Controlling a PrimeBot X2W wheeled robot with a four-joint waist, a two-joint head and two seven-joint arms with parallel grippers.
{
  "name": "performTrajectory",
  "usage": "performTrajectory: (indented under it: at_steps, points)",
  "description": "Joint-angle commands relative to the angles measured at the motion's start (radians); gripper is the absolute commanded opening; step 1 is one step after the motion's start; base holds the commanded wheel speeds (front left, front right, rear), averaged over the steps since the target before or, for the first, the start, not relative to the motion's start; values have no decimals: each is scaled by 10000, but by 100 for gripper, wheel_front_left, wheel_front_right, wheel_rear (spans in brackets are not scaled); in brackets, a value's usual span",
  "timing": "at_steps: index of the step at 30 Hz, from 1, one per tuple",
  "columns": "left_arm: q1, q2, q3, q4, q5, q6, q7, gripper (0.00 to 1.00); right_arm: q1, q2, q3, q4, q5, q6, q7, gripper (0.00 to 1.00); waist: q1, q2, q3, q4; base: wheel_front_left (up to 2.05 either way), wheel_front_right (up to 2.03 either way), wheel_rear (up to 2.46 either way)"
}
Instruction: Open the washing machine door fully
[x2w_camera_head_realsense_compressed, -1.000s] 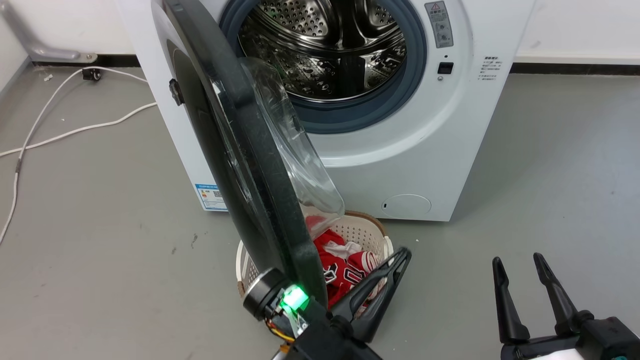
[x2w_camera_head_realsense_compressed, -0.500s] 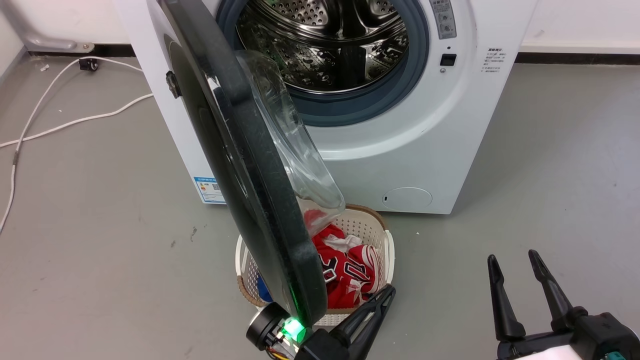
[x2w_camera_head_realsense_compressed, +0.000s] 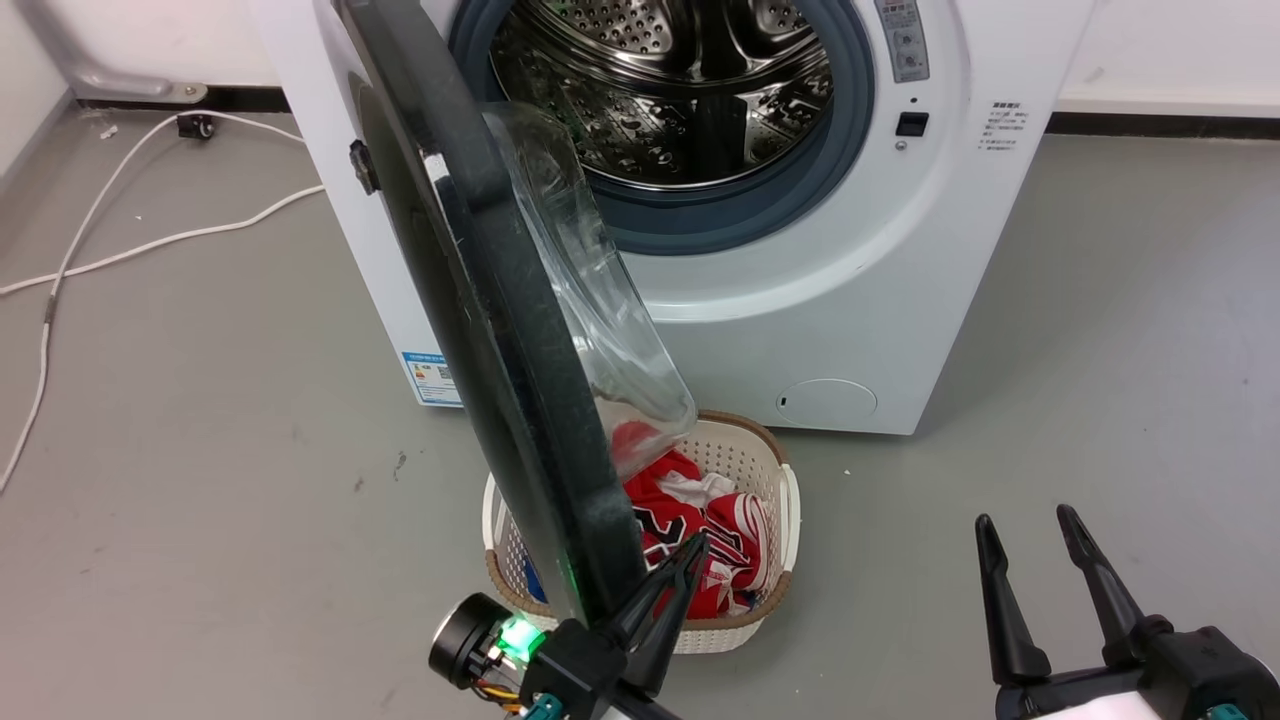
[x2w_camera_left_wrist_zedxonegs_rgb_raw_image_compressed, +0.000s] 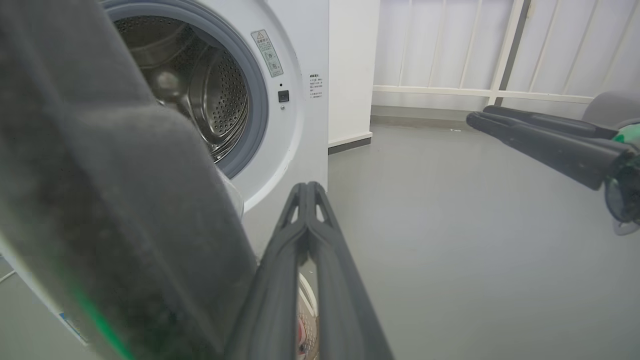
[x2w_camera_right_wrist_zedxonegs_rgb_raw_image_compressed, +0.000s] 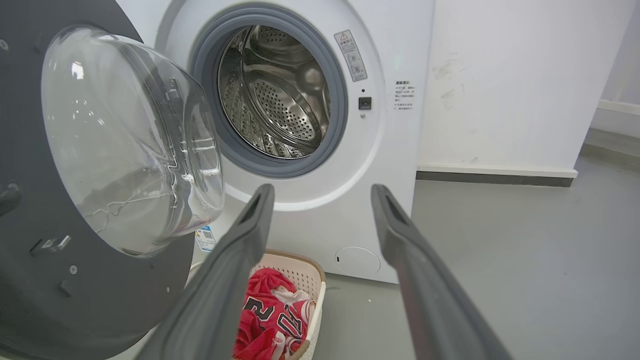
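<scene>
At 6 o'clock of head view: left gripper (x2w_camera_head_realsense_compressed: 690, 552), fingers together, empty, just beside free edge of washing machine door (x2w_camera_head_realsense_compressed: 500, 330), perhaps touching. Door part-open, edge-on, running 12 to 6, at gripper's 11 o'clock. Right gripper (x2w_camera_head_realsense_compressed: 1025, 520), fingers apart, farther off at 4 o'clock.

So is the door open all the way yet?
Not quite. Done: the door is unlatched and swung out, with the drum showing. In hand: the shut left end effector sits by its rim. Left: probably swinging it wider. The right end effector waits, open.
</scene>
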Motion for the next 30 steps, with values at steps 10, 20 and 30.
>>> performTrajectory:
  at_steps: [10, 20, 30]
  points:
    - [448, 442, 1603, -226, -146, 664, 14, 0, 95, 33, -19, 87, 122, -4, -22, 100, 0, 0, -113, 523, 0, 0, 0]
    - [957, 412, 2563, -858, -200, 902, 17, 0, 98, 33, -6, 135, 96, -4, -22, 100, 0, 0, 2, 1150, 0, 0, 0]
    - [1482, 624, 4215, -1245, -408, 1287, -1, 0, -143, 33, -32, 100, -22, -4, -22, 100, 0, 0, 365, 1425, 0, 0, 0]
